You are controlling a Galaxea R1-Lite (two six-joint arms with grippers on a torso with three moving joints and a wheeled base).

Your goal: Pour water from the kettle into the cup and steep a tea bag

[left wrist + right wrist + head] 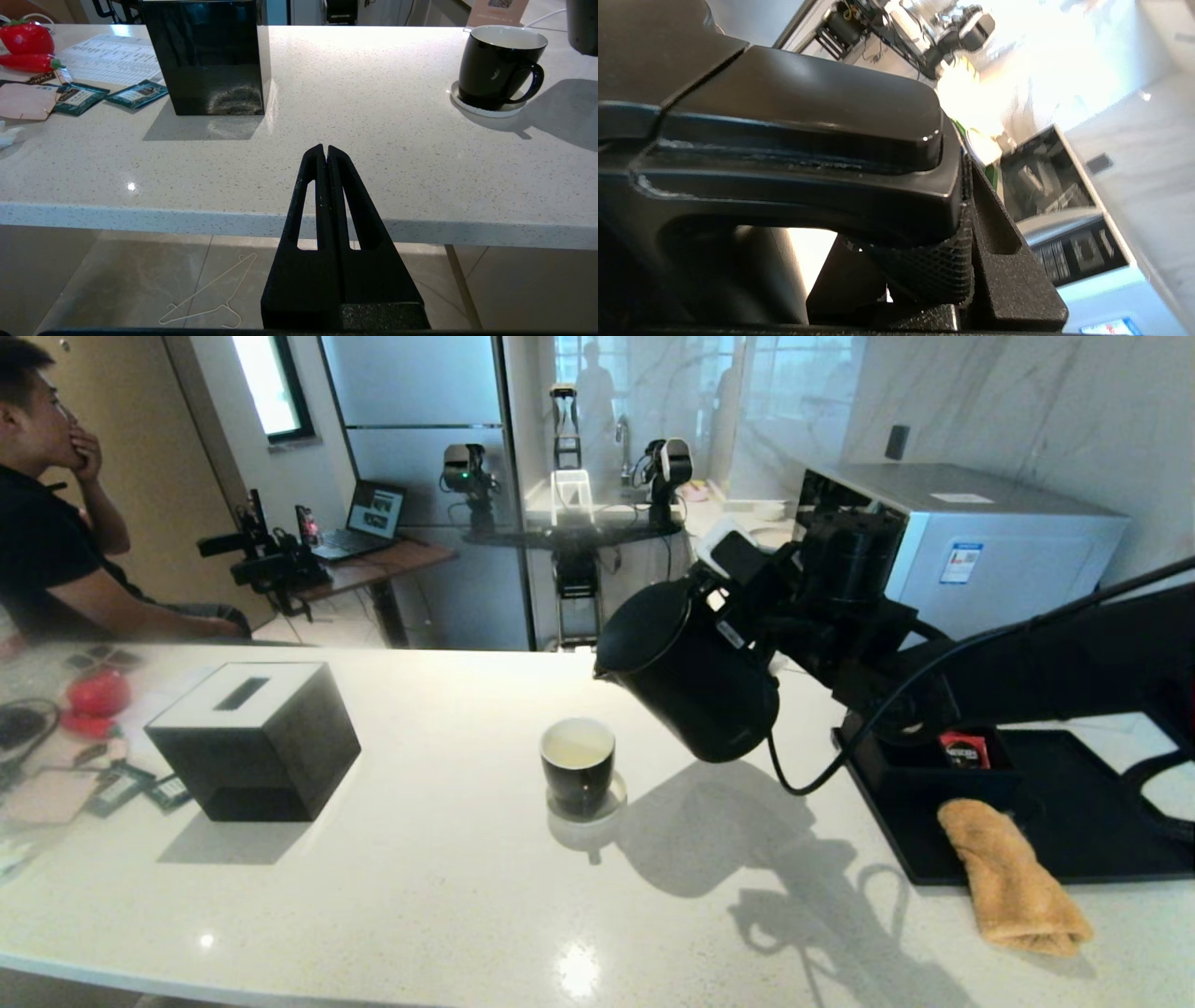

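- Left wrist view: nearest the robot, the left end effector [325,154] hangs parked off the near edge of the desk [299,154], its two fingers pressed flat together on nothing. The cup [500,65] is well apart from it, further in and toward the right arm's side.
- Head view, further in: the cup [578,765] stands upright on a small white coaster [611,801] near the middle of the desk and already holds pale water [577,745]. No tea bag shows in it.
- The kettle [695,677] hangs in the air just beyond and to the right of the cup. Its long axis is tipped toward the robot's left, so the spout [602,672] is above the cup's far right rim, though apart from it.
- Right wrist view: the right end effector [924,252] is clamped partly closed around the kettle's handle [798,140], one meshed pad under the grip.
- Judged from this, the right arm is far nearer, and the coming move turns on the spout's offset from the cup's mouth.
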